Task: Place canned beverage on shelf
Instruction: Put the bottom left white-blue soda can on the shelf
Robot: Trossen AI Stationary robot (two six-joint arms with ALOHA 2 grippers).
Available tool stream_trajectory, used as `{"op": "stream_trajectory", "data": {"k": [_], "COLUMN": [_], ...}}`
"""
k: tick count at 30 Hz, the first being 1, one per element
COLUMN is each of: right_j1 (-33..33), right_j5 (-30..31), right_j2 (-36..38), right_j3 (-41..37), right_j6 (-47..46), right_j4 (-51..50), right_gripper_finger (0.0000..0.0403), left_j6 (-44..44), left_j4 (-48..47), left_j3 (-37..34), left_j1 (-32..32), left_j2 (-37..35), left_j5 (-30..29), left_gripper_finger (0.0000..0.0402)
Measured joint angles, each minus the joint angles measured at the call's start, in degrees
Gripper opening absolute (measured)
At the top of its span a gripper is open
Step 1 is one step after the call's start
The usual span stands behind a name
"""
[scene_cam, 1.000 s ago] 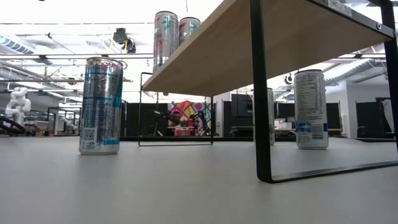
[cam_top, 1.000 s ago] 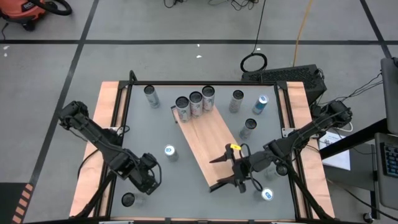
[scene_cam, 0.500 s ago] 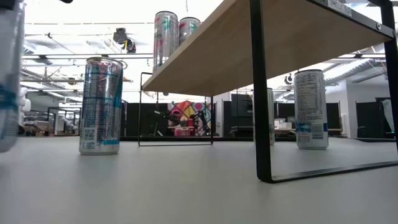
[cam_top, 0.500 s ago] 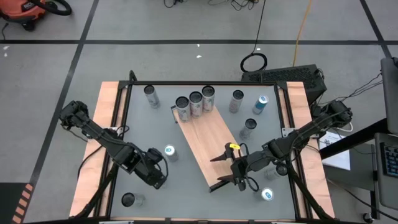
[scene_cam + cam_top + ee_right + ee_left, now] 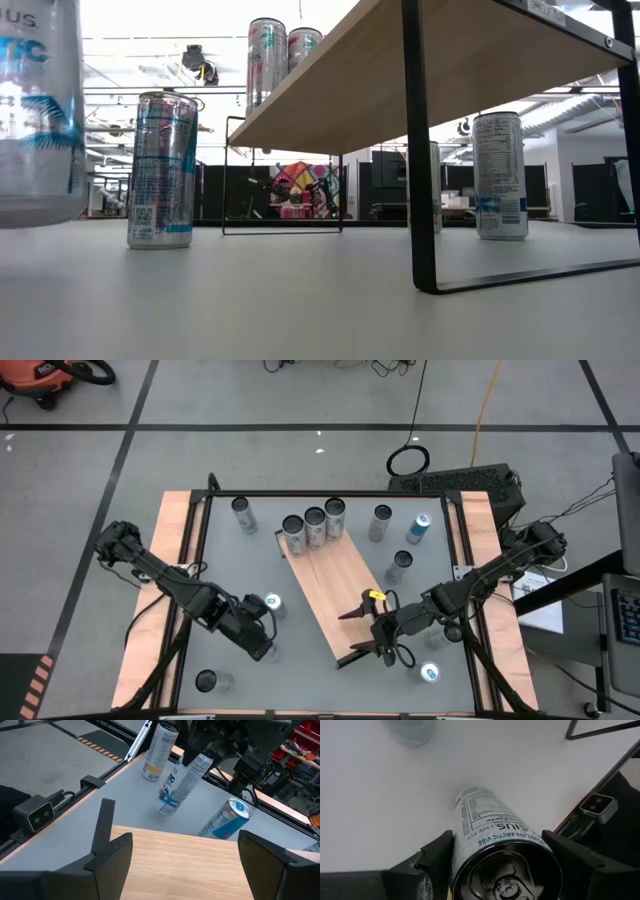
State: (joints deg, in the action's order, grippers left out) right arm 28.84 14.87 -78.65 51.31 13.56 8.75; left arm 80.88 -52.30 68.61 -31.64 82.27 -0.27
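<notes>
The shelf [image 5: 335,595] is a light wood board on a black frame, running slantwise across the table's middle; it also shows in the low view [image 5: 450,60]. Three cans [image 5: 314,526] stand on its far end. My left gripper [image 5: 257,641] is left of the shelf's near end, shut on a white-and-blue can [image 5: 490,830], which also shows in the low view [image 5: 40,110]. My right gripper [image 5: 356,635] is open and empty at the shelf's near end [image 5: 175,865]. My left gripper pinches the can between its two fingers on opposite sides of the wall, just below the black lid [image 5: 462,855]. The fingers come from above, slanting. The can hangs tilted below them, its bottom end [image 5: 167,806] low over the table and clear of it.
A blue-topped can [image 5: 270,603] stands just beyond my left gripper. More cans stand at the far edge [image 5: 243,515], right of the shelf [image 5: 398,567], [image 5: 418,528], and near the front corners [image 5: 205,680], [image 5: 430,673]. The shelf's black legs [image 5: 415,150] stand on the table.
My left gripper has gone toward the table's right edge and a little toward the far edge, nearer the shelf, carrying the can. In the low view the can has come in from the left and hangs clear of the table.
</notes>
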Motion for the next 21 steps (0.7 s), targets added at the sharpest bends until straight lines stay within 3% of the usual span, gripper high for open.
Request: {"op": "stream_trajectory", "data": {"k": [12,21], "right_j1": [-0.6,-1.8], "right_j5": [0.1,0.2], "right_j2": [0.0,0.0], "right_j3": [0.0,0.0], "right_j6": [-0.7,-1.2], "right_j4": [0.3,0.1], "right_gripper_finger": [0.0297,0.0297], "left_j6": [-4.2,-4.9], "left_j4": [2.2,-2.1], "left_j3": [2.6,7.4], "left_j1": [1.3,1.3], "left_j2": [-0.8,-0.8], "left_j5": [-0.5,-1.3], "left_gripper_finger": [0.0253,0.0253]}}
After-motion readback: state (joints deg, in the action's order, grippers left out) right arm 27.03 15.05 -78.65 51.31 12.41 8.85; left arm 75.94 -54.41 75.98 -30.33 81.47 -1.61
